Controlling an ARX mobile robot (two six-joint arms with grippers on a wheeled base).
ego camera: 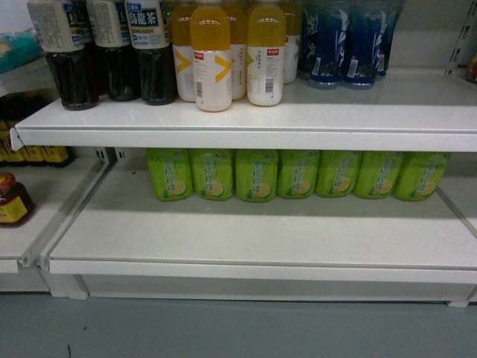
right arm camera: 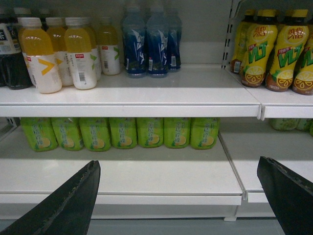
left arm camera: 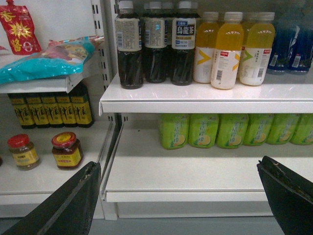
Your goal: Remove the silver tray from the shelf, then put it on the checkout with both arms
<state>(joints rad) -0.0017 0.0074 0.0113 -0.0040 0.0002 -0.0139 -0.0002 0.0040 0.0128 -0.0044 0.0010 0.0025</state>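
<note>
The silver tray is out of view in all three views, and so is the checkout. I face a white shelf unit: the lower shelf [ego camera: 261,235] has a bare front half, and the upper shelf [ego camera: 350,112] is bare at its right front. My left gripper [left arm camera: 177,164] is open, its two black fingers [left arm camera: 73,200] wide apart in front of the lower shelf [left arm camera: 195,171] with nothing between them. My right gripper [right arm camera: 177,164] is open too, its fingers [right arm camera: 288,193] framing the lower shelf [right arm camera: 161,176]. Neither gripper shows in the head view.
Green bottles [ego camera: 298,173] line the back of the lower shelf. Dark tea bottles [ego camera: 112,48], orange drinks [ego camera: 212,56] and blue bottles [ego camera: 346,41] stand on the upper one. Jars [left arm camera: 67,150] sit in the left bay, yellow bottles [right arm camera: 274,49] in the right bay. Grey floor [ego camera: 223,328] lies below.
</note>
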